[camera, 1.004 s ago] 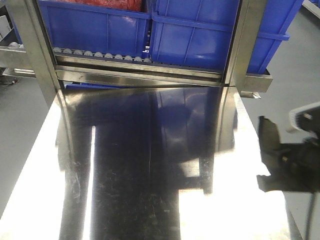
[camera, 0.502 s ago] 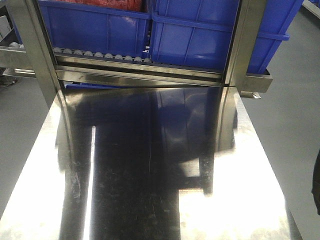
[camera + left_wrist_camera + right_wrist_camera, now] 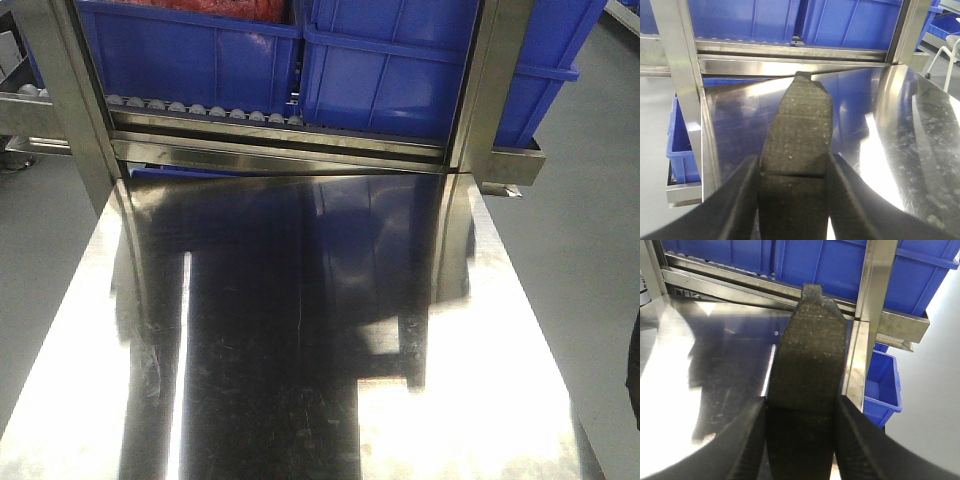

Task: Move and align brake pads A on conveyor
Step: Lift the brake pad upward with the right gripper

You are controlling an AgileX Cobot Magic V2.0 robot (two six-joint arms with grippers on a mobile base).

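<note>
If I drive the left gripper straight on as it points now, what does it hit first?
Probably the rack's steel rail under the blue bins, struck first by the tip of the brake pad the left gripper holds; depth is unclear.

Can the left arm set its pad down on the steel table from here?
Probably yes: the left gripper grips the pad above the steel table, with nothing seen lying beneath it; the rack stands farther off.

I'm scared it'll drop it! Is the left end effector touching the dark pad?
Touching. Left wrist view: the left end effector squeezes both sides of the brake pad, no gap.
</note>
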